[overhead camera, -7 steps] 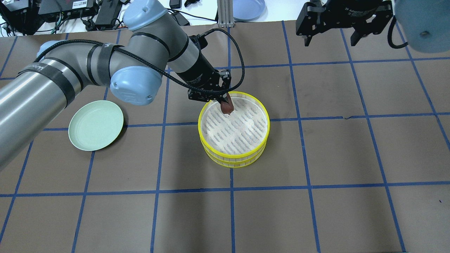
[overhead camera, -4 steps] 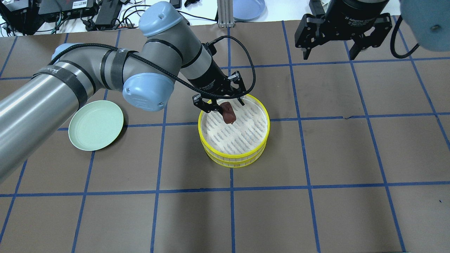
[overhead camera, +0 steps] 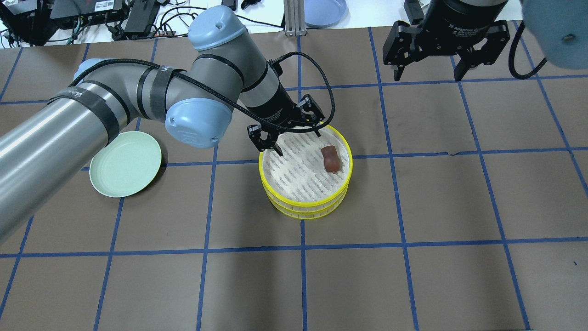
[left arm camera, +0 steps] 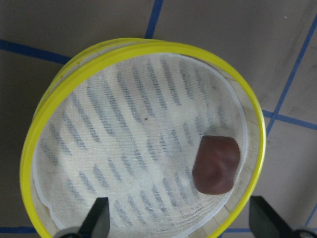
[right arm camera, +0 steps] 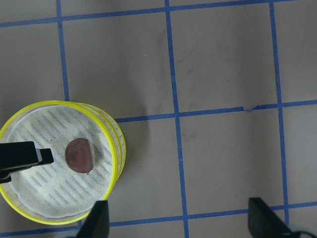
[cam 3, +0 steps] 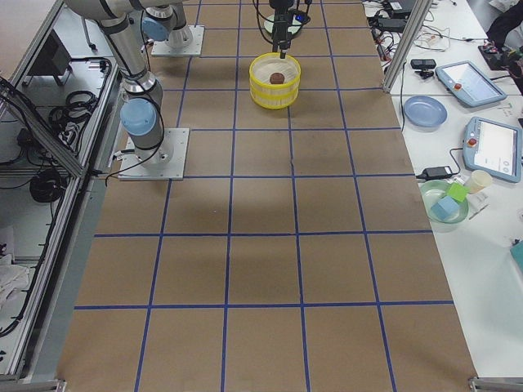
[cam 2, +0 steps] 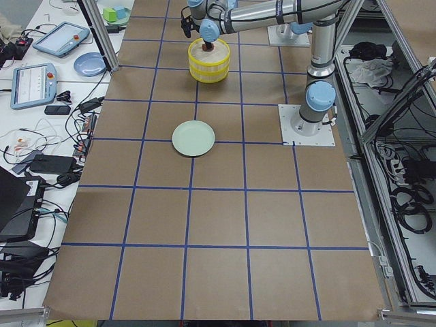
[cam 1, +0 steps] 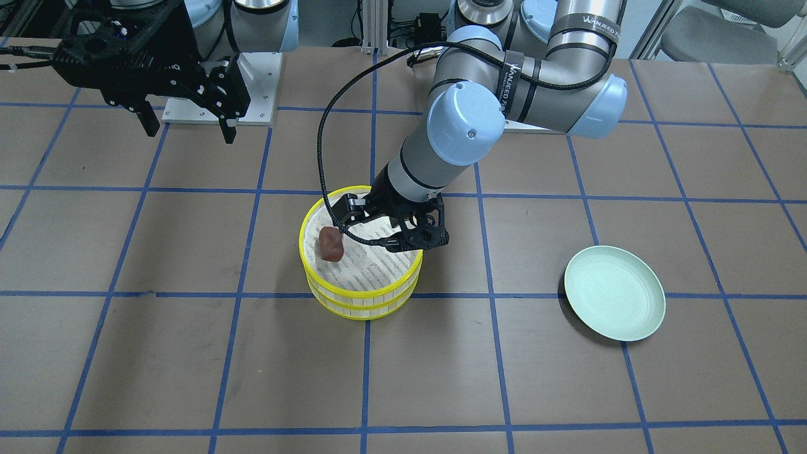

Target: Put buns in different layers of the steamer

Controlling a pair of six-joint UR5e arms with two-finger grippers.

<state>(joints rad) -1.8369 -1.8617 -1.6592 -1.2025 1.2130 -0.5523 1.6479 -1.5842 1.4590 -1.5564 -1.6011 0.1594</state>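
Reddish-brown bun [overhead camera: 330, 159] now out of grip, in top steamer layer [overhead camera: 294, 177], apart from wide-open left end effector [overhead camera: 290, 139].

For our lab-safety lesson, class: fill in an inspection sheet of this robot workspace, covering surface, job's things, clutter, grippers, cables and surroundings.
Surface: brown-covered table with blue grid lines.
Job's things: two steamer layers stacked; reddish-brown bun lying in the top one, near its rim; cream bun not seen.
Clutter: pale green plate on the left-arm side.
Grippers: left gripper above the steamer's rim, jaws open; right gripper off to the side, jaws open.
Cables: black cable looping off the left wrist.
Surroundings: tablet and blue plate beyond the table's edge.
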